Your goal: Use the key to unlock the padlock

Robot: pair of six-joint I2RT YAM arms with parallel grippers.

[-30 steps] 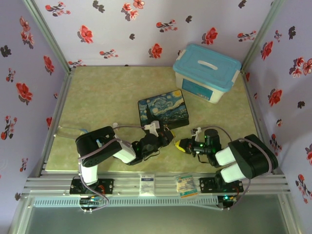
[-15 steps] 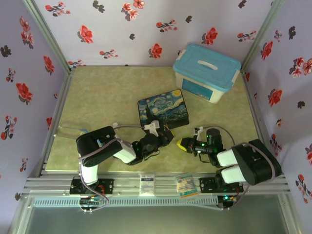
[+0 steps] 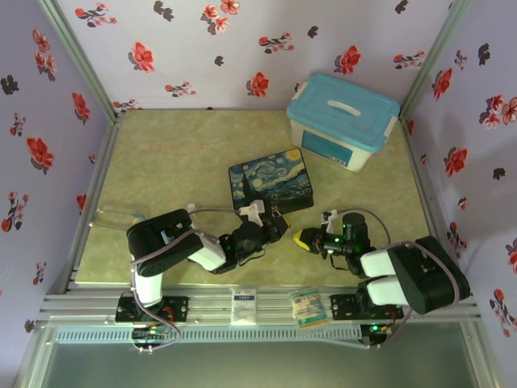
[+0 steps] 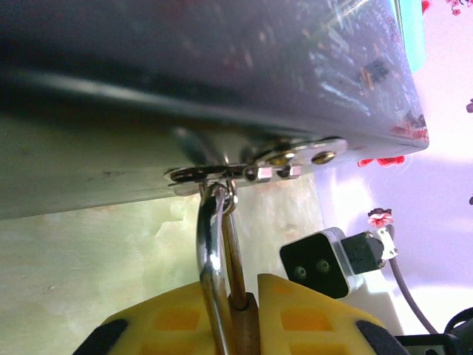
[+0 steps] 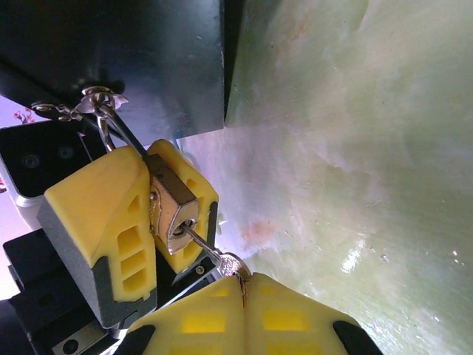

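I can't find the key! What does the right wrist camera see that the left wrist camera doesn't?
Right wrist: the key poking into the padlock, pinched by the right gripper. Left wrist: the right arm's camera block and the bin's blue lid. Both: the left gripper squeezing the padlock, whose shackle hooks onto the painted box.

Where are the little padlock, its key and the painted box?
padlock [image 5: 171, 201], right wrist view, on its brass body.
key [image 5: 200, 240], right wrist view, on its thin blade.
painted box [image 3: 271, 179], top view, on its lid.
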